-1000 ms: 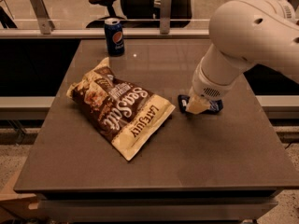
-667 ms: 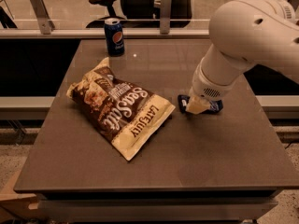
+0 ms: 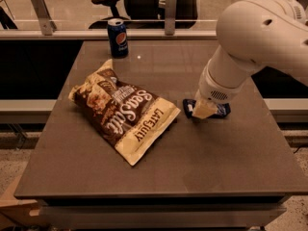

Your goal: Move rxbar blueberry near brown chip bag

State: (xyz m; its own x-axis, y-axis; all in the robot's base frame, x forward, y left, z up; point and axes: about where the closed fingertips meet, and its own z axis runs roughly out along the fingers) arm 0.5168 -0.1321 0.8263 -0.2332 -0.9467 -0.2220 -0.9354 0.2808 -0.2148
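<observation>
1. Gripper [image 3: 204, 110] rests on the rxbar blueberry [image 3: 222, 110], right of centre on the table [image 3: 216, 167]; whether it grips, I cannot tell.
2. Bar lies just beside the brown chip bag [image 3: 120, 114]; nearly done, I judge.

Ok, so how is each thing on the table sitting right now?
brown chip bag: lying flat, crinkled.
rxbar blueberry: lying flat just right of the bag, partly under the gripper.
Pepsi can: standing upright at the far edge.
gripper: down on the rxbar blueberry.
</observation>
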